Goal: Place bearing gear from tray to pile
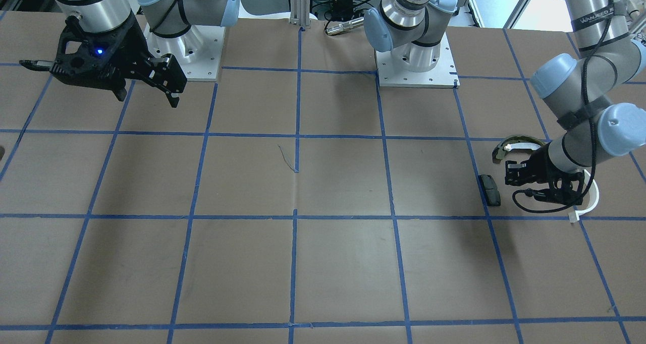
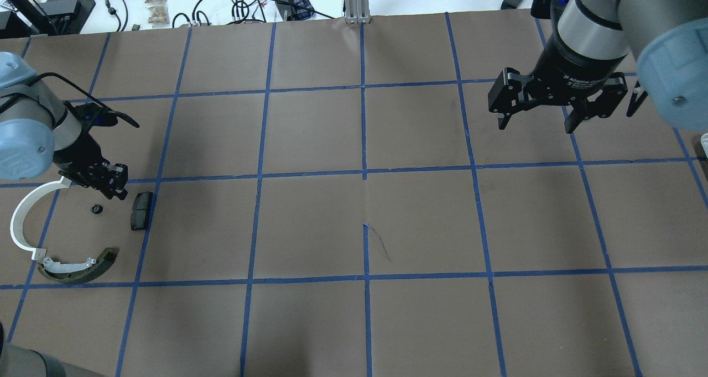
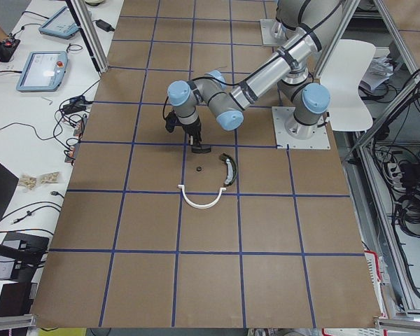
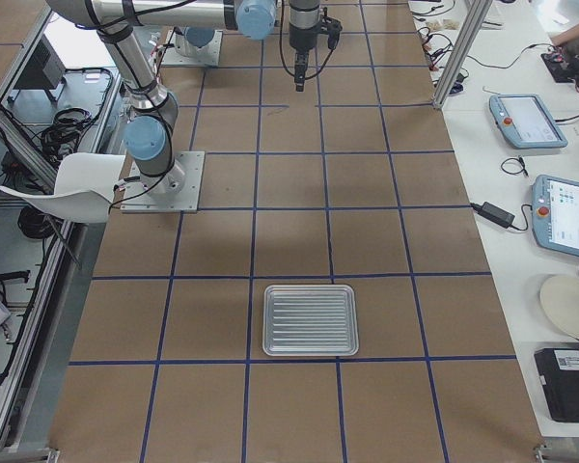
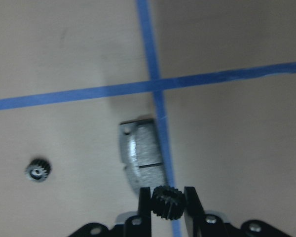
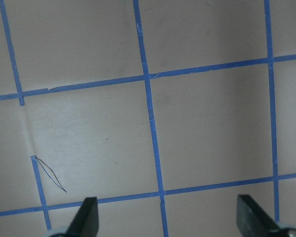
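My left gripper (image 5: 167, 193) is shut on a small black bearing gear (image 5: 168, 202) and holds it just above the flat black pad (image 5: 141, 158). A second small black gear (image 5: 38, 170) lies on the table to the left. In the overhead view the left gripper (image 2: 113, 182) hovers over the pile: the white half-ring (image 2: 21, 222), the olive-green shoe (image 2: 83, 269), the black pad (image 2: 141, 210) and the loose gear (image 2: 97, 209). My right gripper (image 2: 539, 120) is open and empty, high over the far right of the table. The silver tray (image 4: 310, 319) shows in the exterior right view and looks empty.
The table is brown paper with a blue tape grid. Cables and small items lie beyond the far edge (image 2: 265, 4). Two tablets (image 4: 565, 212) sit on a side bench by the tray end.
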Available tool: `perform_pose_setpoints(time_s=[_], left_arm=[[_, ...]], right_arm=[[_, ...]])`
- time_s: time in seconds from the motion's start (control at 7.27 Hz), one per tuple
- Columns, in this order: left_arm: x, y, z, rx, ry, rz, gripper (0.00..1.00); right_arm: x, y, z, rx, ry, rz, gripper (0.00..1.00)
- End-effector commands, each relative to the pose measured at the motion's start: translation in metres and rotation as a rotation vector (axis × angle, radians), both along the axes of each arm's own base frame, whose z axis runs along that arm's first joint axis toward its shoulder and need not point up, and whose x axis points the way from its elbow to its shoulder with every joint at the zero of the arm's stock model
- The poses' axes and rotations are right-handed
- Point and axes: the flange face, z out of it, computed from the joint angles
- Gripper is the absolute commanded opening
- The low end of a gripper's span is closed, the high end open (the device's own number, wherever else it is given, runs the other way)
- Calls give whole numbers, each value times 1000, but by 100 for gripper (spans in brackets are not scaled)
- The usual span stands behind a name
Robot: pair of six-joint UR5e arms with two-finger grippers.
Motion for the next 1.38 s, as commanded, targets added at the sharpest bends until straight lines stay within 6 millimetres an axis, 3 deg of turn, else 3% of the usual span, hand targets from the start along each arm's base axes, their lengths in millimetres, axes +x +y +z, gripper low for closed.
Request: perform_pose_setpoints(time_s=[0.0,0.28,0.41,0.83,0.96,1.24], left_arm=[[18,4,-14,-60,-31,-9,16],[27,1,-12,-84,-47,-2,52],[26,3,-16,-79,-41,-1,98],[26,3,-12,-84,-48,0,100],[28,0,-2,-98,-60,3,100],[16,-7,39,-123,-58,11,100]], right_arm=[[-3,-1,-2,10,-27,-2,100],[1,2,-2,14,-40,-1,100],[1,2,-2,14,-39,-2,100],[1,4,-9,17,-41,-1,100],[1,4,-8,16,-39,-1,100],[1,5,-8,17,-39,0,100]])
